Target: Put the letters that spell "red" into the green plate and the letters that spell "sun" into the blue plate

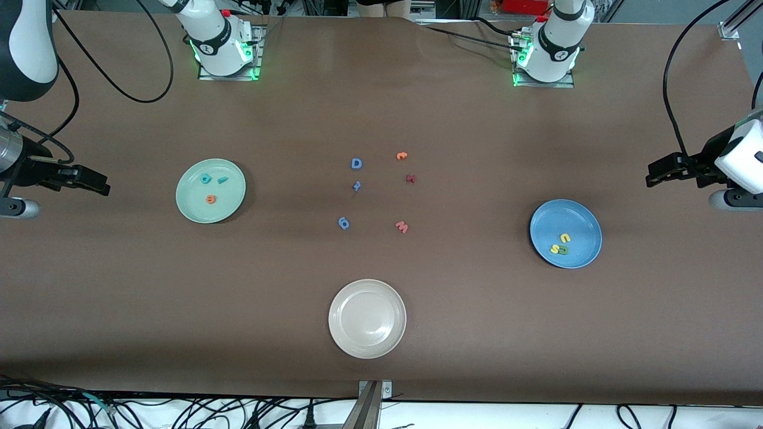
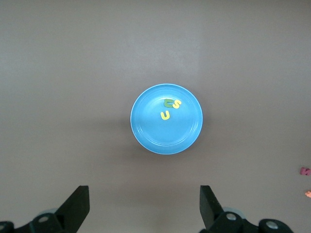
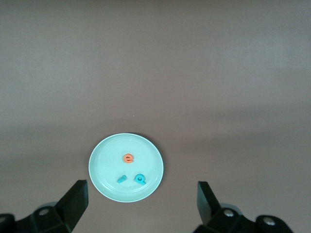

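Round medium-blue plate (image 1: 587, 221) near the left arm's table edge holds yellow s, yellow u and green n foam letters (image 1: 560, 246). Round mint-green plate (image 1: 194, 205) near the right arm's edge holds teal r, teal d and orange e foam letters (image 1: 210, 199). Left tool (image 1: 651, 178) and right tool (image 1: 106, 186) wait released, over those edges.

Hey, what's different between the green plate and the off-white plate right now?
The green plate is pale mint and holds three foam letters: a teal d, a teal r and an orange e; the off-white plate holds nothing. The green plate sits toward the right arm's end of the table; the off-white plate lies nearer the front camera, mid-table. Both are round and look alike in size.
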Tool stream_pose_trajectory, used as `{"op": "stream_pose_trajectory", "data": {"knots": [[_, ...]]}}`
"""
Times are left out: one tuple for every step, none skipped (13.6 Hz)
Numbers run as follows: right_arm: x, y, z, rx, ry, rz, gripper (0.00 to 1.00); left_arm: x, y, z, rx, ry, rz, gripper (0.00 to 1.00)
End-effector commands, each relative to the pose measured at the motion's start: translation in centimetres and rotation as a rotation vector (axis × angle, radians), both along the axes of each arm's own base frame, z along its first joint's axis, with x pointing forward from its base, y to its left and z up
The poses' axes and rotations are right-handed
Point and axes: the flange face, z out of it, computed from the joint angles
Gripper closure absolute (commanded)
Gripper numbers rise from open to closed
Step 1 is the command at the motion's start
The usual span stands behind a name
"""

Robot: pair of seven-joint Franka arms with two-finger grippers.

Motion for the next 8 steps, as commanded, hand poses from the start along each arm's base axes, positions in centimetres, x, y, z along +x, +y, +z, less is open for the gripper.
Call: {"op": "stream_pose_trajectory", "data": {"knots": [[-0.5,0.0,0.4,0.004,-0.018,-0.007,0.01,-0.6,0.0,0.2,-0.014,0.001,-0.024,0.00],[-0.5,0.0,0.9,0.004,-0.024,-0.007,0.01,-0.5,0.0,0.1,-0.013,0.002,-0.021,0.00],[-0.5,0.1,1.2,0.004,-0.027,-0.009,0.01,-0.5,-0.1,-0.1,-0.012,0.005,-0.024,0.00],[-0.4,0.1,1.3,0.004,-0.028,-0.005,0.01,-0.5,-0.1,-0.1,-0.011,0.007,-0.024,0.00],[-0.4,0.2,1.2,0.004,-0.027,-0.005,0.01,-0.5,-0.1,-0.1,-0.009,0.007,-0.024,0.00],[-0.3,0.3,1.5,0.004,-0.033,-0.004,0.01,-0.5,0.0,-0.1,-0.009,0.007,-0.023,0.00],[-0.3,0.4,1.7,0.005,-0.038,-0.005,0.01,-0.3,0.0,-0.3,-0.009,0.007,-0.024,0.00],[-0.3,0.3,1.7,0.003,-0.038,-0.005,0.01,-0.3,0.2,-0.4,-0.009,0.005,-0.020,0.00]]}}
